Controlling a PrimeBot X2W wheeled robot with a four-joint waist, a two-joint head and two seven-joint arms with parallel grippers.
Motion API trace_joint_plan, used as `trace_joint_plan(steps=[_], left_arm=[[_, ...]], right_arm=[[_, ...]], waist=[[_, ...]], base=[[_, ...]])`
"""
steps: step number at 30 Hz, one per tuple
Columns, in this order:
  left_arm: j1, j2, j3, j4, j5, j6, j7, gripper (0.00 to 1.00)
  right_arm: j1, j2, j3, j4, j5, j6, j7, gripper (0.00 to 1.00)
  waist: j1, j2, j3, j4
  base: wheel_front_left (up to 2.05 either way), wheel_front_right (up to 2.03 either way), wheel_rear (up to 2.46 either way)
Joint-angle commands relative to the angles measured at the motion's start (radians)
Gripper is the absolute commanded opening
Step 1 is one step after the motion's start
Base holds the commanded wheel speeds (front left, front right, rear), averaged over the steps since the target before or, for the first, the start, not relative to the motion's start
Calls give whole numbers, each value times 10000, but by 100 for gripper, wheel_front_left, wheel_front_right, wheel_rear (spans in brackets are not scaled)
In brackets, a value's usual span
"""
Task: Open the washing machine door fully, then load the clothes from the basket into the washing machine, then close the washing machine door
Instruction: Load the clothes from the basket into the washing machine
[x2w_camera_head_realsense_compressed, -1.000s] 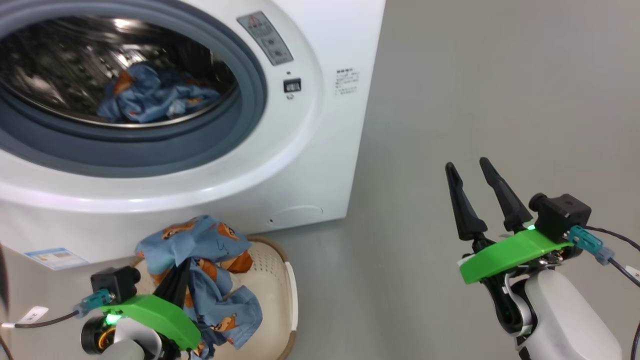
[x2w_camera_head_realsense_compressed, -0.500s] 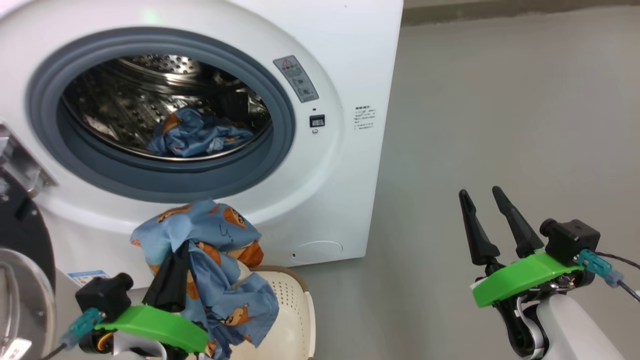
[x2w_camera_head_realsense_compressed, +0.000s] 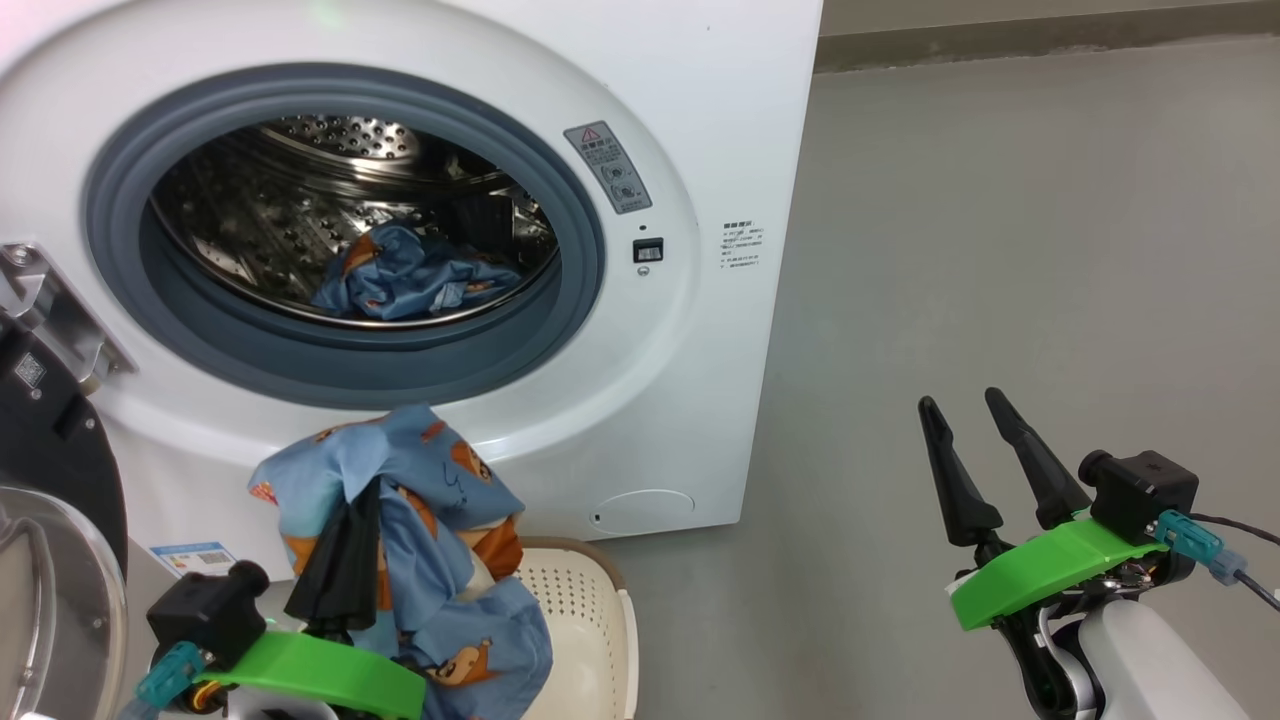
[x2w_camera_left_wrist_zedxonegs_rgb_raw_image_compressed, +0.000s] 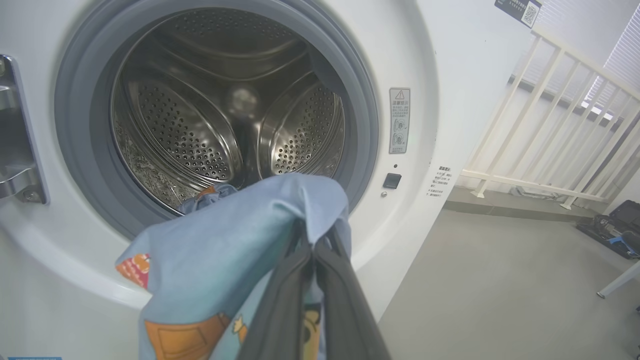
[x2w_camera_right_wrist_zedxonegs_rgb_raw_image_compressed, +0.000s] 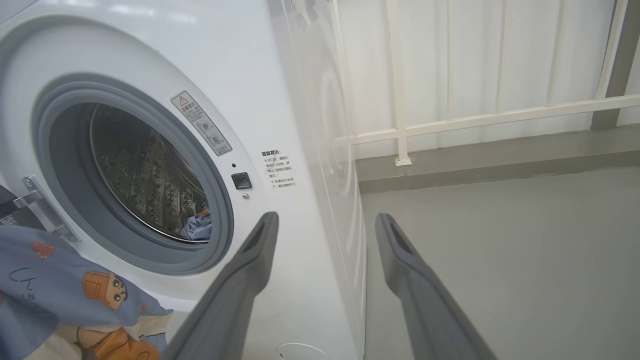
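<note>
Head view, lower left: holds clothes (x2w_camera_head_realsense_compressed: 440, 520) pinched in tightly closed left hand (x2w_camera_head_realsense_compressed: 368, 495), lifted over basket (x2w_camera_head_realsense_compressed: 585, 600), in front of washing machine (x2w_camera_head_realsense_compressed: 700, 150) just below grey gasket (x2w_camera_head_realsense_compressed: 120, 260). Left wrist view: shows same fabric draped over dark fingers (x2w_camera_left_wrist_zedxonegs_rgb_raw_image_compressed: 295, 290). Has another blue garment (x2w_camera_head_realsense_compressed: 410, 280) lying in steel drum (x2w_camera_head_realsense_compressed: 260, 220). Holds right hand (x2w_camera_head_realsense_compressed: 960, 402) spread wide, empty, above grey floor (x2w_camera_head_realsense_compressed: 1000, 250), well apart from basket. Has washing machine door (x2w_camera_head_realsense_compressed: 60, 480) swung open at far left.

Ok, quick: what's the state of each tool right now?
Left tool: shut on the blue printed garment, held above the basket.
Right tool: open, holding nothing.
</note>
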Motion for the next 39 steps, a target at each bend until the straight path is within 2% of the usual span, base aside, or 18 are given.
trace_joint_plan(steps=[1,9,16,24,32,39], left_arm=[[-339,220,406,-347,121,48,-93,0],[-1565,385,573,-309,318,126,-35,0],[-3359,451,886,354,318,-99,-49,0],[-5330,502,936,2563,265,-515,112,0],[-7491,825,1059,5214,428,-1030,-12,0],[-9230,1208,1123,6954,482,-1329,-66,0]], right_arm=[[-113,-139,187,-246,108,46,-80,100],[-267,-165,317,-277,72,46,-80,100],[-554,-113,380,-359,-24,46,-80,100],[-986,96,334,-564,-220,46,-80,100],[-1570,381,144,-1011,-547,46,-80,100],[-1754,658,102,-1284,-752,46,-80,100]], waist=[[0,0,29,-8],[0,0,410,-61],[0,0,1172,-321],[0,0,2330,-745],[0,0,3926,-1421],[0,0,5130,-2068]], base=[[0,0,0],[0,0,0],[0,0,0],[0,0,0],[0,0,0],[0,0,0]])
